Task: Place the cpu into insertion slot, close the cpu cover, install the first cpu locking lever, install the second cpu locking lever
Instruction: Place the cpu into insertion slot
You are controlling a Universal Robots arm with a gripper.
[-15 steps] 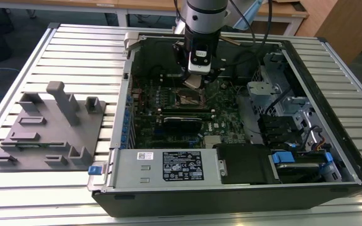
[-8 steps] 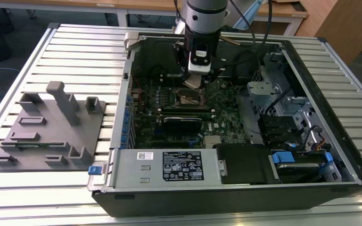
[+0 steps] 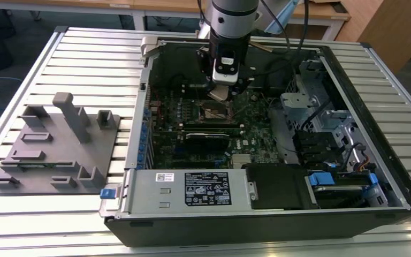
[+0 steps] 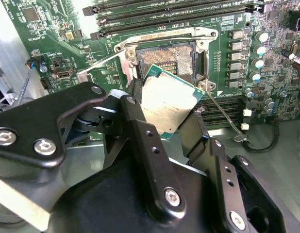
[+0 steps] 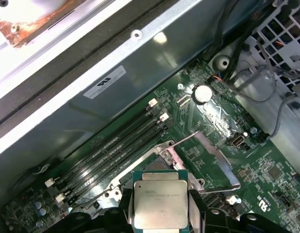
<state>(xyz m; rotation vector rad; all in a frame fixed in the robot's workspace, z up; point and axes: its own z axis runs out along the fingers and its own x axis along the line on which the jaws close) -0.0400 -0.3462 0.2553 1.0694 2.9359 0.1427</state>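
Nearest the wrist cameras, the tool [image 4: 165, 110] is clamped on the cpu [image 4: 168, 103]. Its two fingers [image 4: 194, 133] pinch opposite edges, a hold that, I judge, keeps them off the underside contacts and lets the chip go down flat. There is one cpu, and it hangs, seemingly at a slant, over the near edge of the slot [image 4: 175, 59] — apart from it and not yet seated, with the slot's dark centre bare. Just beyond, in the first wrist view, the one cover [image 5: 220, 162] stands swung up off the slot, which is why the opening can be reached at all. In the second wrist view a thin wire lever [image 4: 226, 120] lies beside the slot, and what looks like a second lever [image 4: 99, 65] lies on the opposite side. Both are unhooked, as they would have to be with the cover up. Farther on, a bank of memory slots [image 5: 111, 148] runs alongside, four as far as I can tell. In the exterior view the arm reaches down into one open case [image 3: 263, 230], laid on its side so the board faces up. One power supply [image 3: 191, 187] sits at its near end, and one grey fixture [image 3: 55, 144] rests on the slatted surface [image 3: 84, 53] at the exterior view's left — well apart from the work.
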